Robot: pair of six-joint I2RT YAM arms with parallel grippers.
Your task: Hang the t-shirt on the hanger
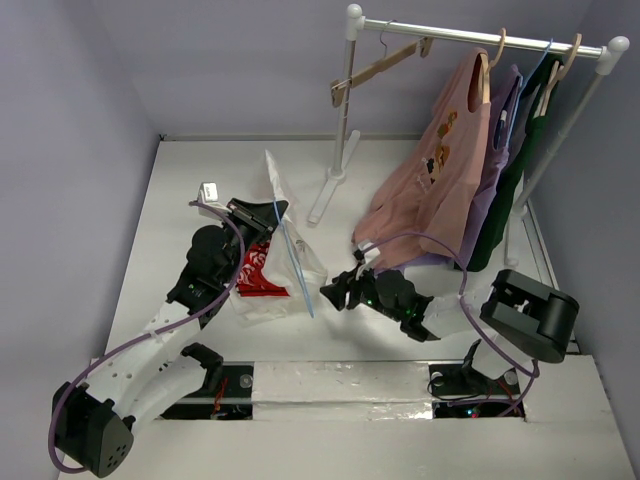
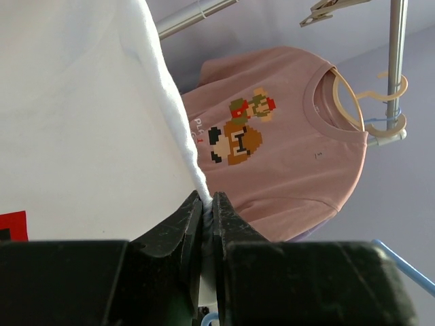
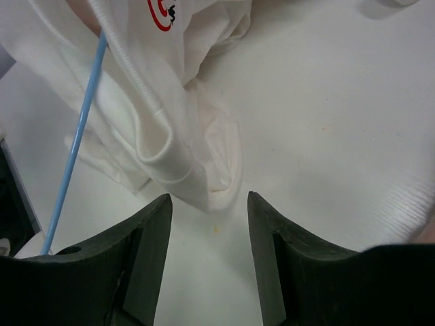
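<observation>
The white t-shirt (image 1: 272, 262) with its red graphic lies bunched on the table, part of it lifted. My left gripper (image 1: 262, 212) is shut on an edge of the t-shirt (image 2: 81, 122) and holds it up. The light-blue wire hanger (image 1: 297, 268) runs down through the shirt; one thin rod of the hanger shows in the right wrist view (image 3: 75, 139), and another piece shows in the left wrist view (image 2: 401, 261). My right gripper (image 1: 332, 293) is open and empty, just right of the shirt, low over the table, with a fold of the t-shirt (image 3: 170, 136) just ahead of its fingertips.
A white clothes rack (image 1: 345, 110) stands at the back right with a pink shirt (image 1: 435, 180), a lilac garment (image 1: 500, 150), a dark green garment (image 1: 520, 170) and tan wooden hangers (image 1: 380, 65). The pink shirt (image 2: 272, 156) hangs ahead of the left wrist.
</observation>
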